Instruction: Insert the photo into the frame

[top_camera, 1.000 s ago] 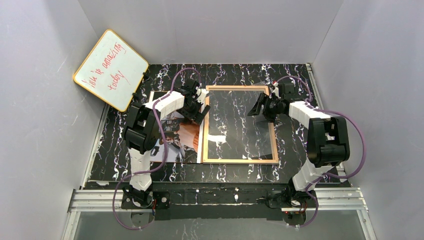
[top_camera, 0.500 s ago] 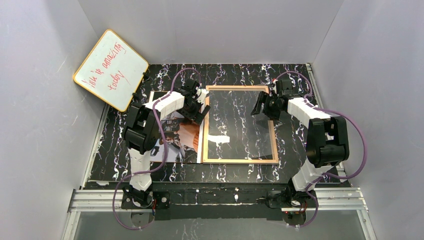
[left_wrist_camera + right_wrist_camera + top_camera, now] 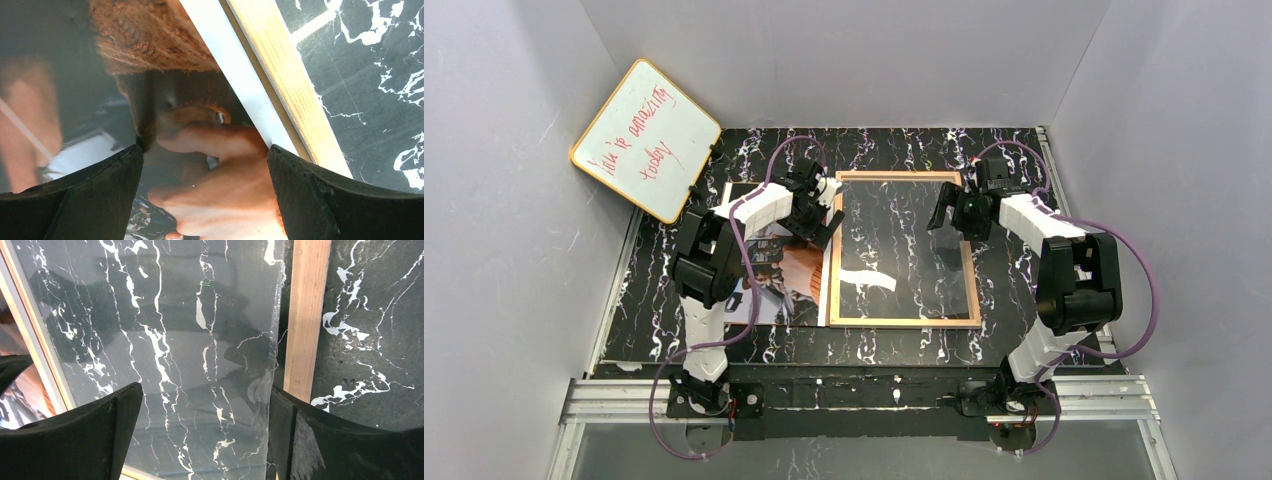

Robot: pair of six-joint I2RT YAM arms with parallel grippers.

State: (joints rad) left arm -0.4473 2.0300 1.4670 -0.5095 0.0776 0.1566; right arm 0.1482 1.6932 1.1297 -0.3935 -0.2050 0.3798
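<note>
The photo (image 3: 779, 270) lies picture side up on the table, left of the frame (image 3: 904, 321). The frame lies with its tan wood back up, and black marble shows through its clear pane (image 3: 175, 340). My left gripper (image 3: 820, 226) is open and low over the photo's right edge. In the left wrist view (image 3: 205, 190) its fingers straddle orange-red print (image 3: 200, 150), beside the frame's left rail (image 3: 285, 85). My right gripper (image 3: 949, 215) is open above the pane near the frame's right rail (image 3: 307, 315). In the right wrist view (image 3: 205, 435) nothing is between its fingers.
A yellow-rimmed whiteboard (image 3: 646, 140) with red writing leans against the back left wall. The black marble table (image 3: 1044, 160) is walled by grey panels on three sides. The left arm's cable loops over the photo's far end.
My right wrist has shifted slightly toward the far right over the frame. The left arm, the photo and the frame have not moved.
</note>
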